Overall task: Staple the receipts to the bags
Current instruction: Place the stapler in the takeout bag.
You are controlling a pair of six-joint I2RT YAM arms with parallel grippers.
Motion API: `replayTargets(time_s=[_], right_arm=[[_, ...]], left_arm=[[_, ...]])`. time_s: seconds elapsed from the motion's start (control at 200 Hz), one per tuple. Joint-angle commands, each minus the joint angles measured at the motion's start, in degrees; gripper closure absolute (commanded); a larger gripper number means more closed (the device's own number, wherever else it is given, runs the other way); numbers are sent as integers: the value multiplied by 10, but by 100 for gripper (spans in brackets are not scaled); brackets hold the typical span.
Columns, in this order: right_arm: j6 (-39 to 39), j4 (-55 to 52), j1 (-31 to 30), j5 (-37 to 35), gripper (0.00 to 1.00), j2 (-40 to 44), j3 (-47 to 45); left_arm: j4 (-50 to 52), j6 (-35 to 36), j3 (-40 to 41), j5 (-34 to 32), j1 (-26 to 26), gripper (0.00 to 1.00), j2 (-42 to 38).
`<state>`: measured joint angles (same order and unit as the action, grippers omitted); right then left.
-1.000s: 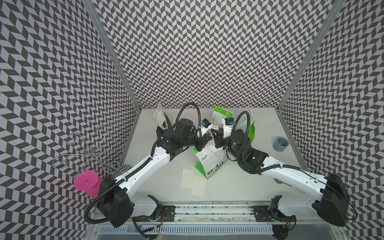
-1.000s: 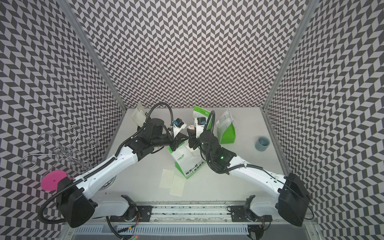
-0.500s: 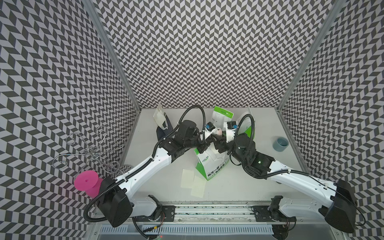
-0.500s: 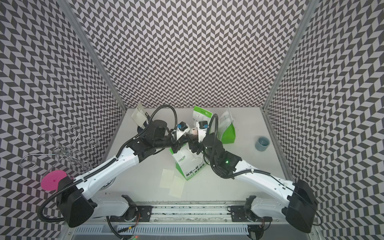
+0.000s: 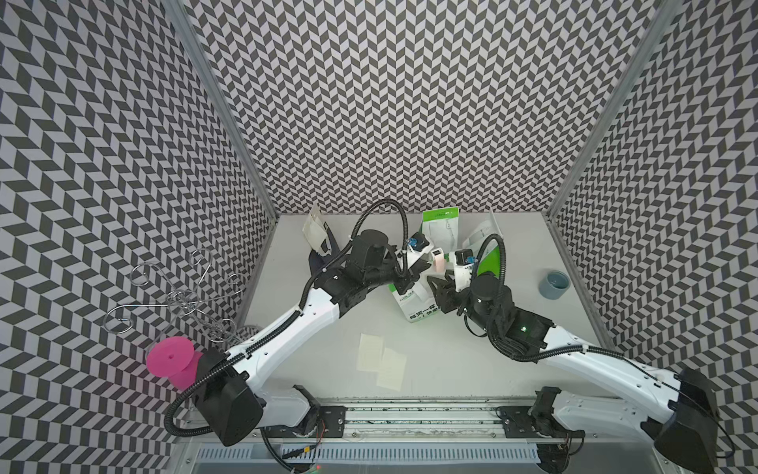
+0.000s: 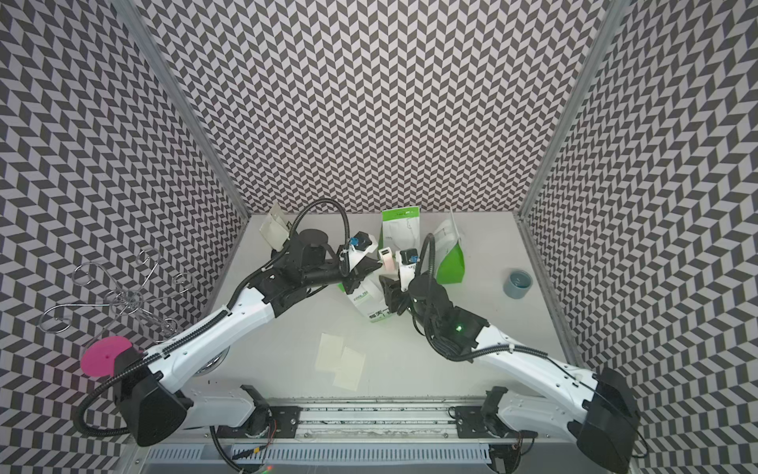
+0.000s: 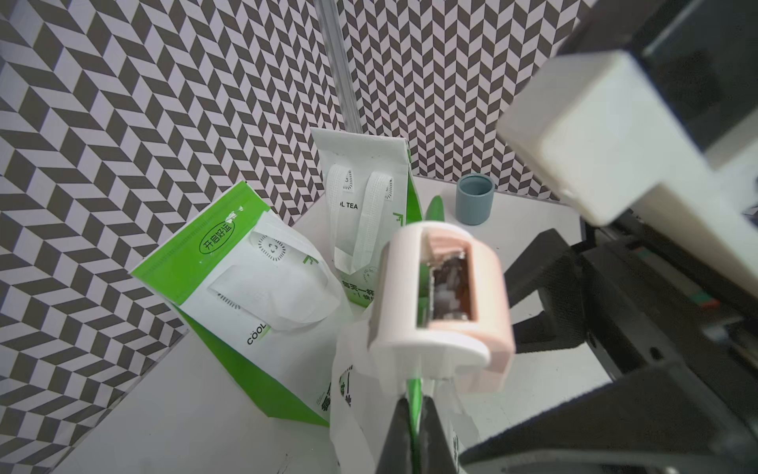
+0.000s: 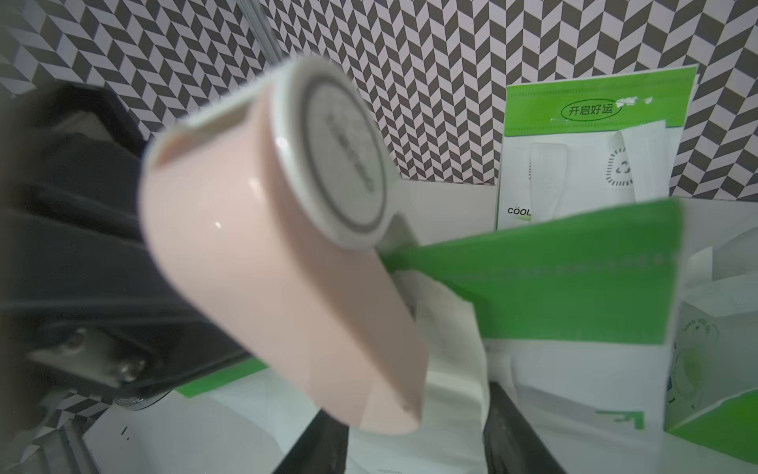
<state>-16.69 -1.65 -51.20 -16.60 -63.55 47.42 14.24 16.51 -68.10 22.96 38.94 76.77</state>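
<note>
Bag [image 5: 414, 303] top edge is being left with only the stapler [image 5: 438, 259] perched on it. Since a second ago the right gripper [image 5: 442, 287] is being opened and drawn back off the stapler. Probably the press is done and release is being made. Whether a receipt is being caught in the stapler mouth cannot be told. Bag is being kept upright mid-table. Left gripper [image 7: 414, 414] is being kept clamped tight on the bag's green edge, just below the stapler. Right jaws are being held wide apart, nothing between them, near the stapler but not touching. Two loose receipts [image 5: 370, 351] are being left flat nearer the front, well apart from the bag.
</note>
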Motion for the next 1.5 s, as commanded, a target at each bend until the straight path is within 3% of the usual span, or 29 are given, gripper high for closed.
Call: replayTargets(time_s=[0.0, 0.21, 0.406, 0.481, 0.591, 0.746, 0.956, 1.242, 1.392, 1.492], right_arm=[[20, 10, -2, 8, 44, 43, 6], [23, -5, -1, 4, 39, 113, -11], [61, -47, 10, 49, 31, 123, 48], [66, -49, 15, 58, 35, 128, 67], [67, -32, 17, 60, 49, 128, 85], [76, -40, 17, 46, 57, 92, 128], [91, -55, 17, 42, 54, 53, 136], [81, -111, 16, 25, 71, 32, 126], [78, -108, 17, 12, 69, 51, 116], [90, -101, 17, 3, 48, 68, 125]], left_arm=[[-11, 16, -25, 4, 4, 100, 1], [2, 22, -27, 14, 4, 100, 0], [53, 48, -41, 43, 4, 100, 5], [72, 58, -49, 57, 4, 100, 8], [70, 57, -45, 64, 4, 100, 5], [69, 57, -43, 67, 4, 100, 4], [73, 59, -47, 79, 7, 100, 7], [74, 65, -49, 73, 9, 100, 2], [83, 69, -56, 75, 9, 100, 5], [109, 79, -69, 84, 9, 100, 12]])
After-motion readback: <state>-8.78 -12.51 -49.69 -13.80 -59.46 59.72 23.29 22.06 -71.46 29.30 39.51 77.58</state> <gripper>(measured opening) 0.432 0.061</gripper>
